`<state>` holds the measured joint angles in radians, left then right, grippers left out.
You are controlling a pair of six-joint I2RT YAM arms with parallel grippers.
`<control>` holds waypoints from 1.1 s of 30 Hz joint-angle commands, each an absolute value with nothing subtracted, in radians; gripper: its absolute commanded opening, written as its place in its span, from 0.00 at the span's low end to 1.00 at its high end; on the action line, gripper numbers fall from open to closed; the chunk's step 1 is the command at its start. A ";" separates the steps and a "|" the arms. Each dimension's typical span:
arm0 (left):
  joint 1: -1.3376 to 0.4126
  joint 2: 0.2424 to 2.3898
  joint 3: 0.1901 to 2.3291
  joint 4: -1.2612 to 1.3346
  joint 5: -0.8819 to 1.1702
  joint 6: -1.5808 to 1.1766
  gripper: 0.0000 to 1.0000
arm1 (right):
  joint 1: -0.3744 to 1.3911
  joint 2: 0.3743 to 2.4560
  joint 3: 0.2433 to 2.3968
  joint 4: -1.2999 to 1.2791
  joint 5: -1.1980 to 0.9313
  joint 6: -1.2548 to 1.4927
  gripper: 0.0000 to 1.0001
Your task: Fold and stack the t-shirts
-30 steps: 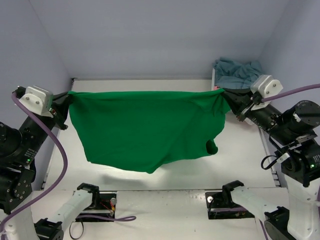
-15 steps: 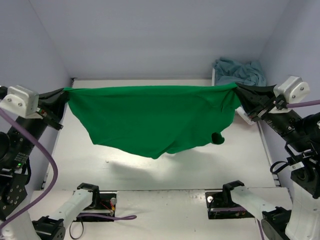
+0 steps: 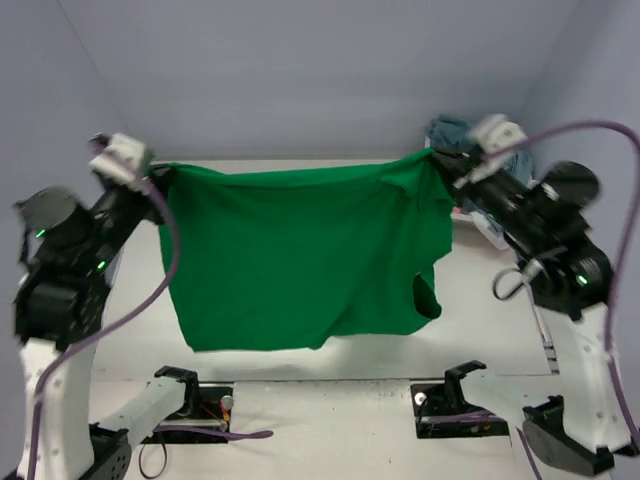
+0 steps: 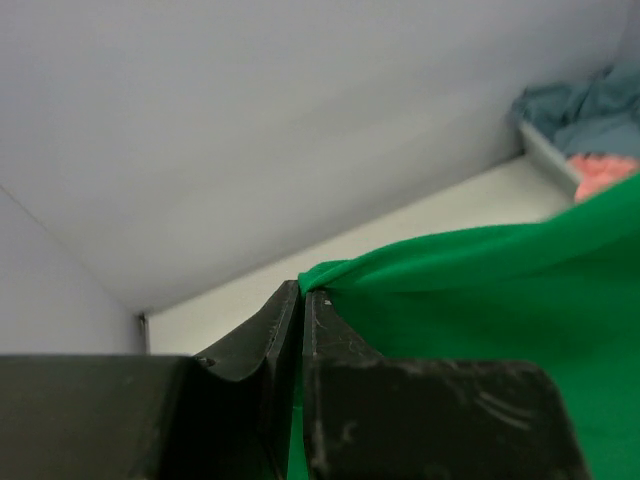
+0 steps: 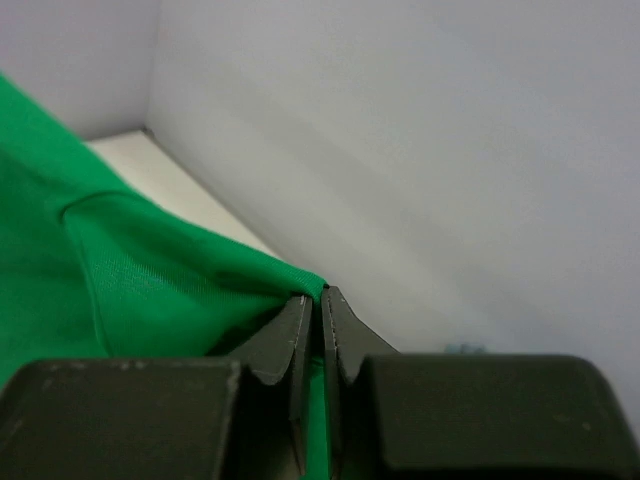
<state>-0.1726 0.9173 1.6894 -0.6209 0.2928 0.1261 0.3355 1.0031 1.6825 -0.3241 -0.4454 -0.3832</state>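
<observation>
White bench [image 3: 480,295] lies below us. Our left claw [image 4: 302,294] and right claw [image 5: 321,296] each pinch a top corner of the green shirt [image 3: 300,255], which hangs spread between them above the bench. Teal shirts [image 4: 585,105] are heaped at the far right.

Hanging green t-shirt [image 3: 300,250] blocks centre; table [image 3: 472,285] open right.

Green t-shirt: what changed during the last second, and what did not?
The left gripper and right gripper swung inward and toward the back wall, so the green t-shirt hangs squarer with a straighter lower edge. Both stay clamped on its top corners; teal clothes unmoved.
</observation>
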 commanded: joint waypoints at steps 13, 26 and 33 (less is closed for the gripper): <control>-0.098 1.419 1.448 -0.158 0.221 0.226 0.00 | 0.235 1.619 1.522 0.086 -0.505 -0.387 0.00; -0.081 1.721 1.500 -0.054 0.143 0.221 0.00 | 0.233 1.936 1.666 0.106 -0.434 -0.371 0.00; -0.080 1.559 1.488 -0.142 0.190 0.213 0.00 | 0.236 1.737 1.634 0.048 -0.483 -0.344 0.00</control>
<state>-0.0872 1.7233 1.4239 -0.1677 0.1677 0.2089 0.2306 1.9263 1.6039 0.0113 -0.4526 -0.3656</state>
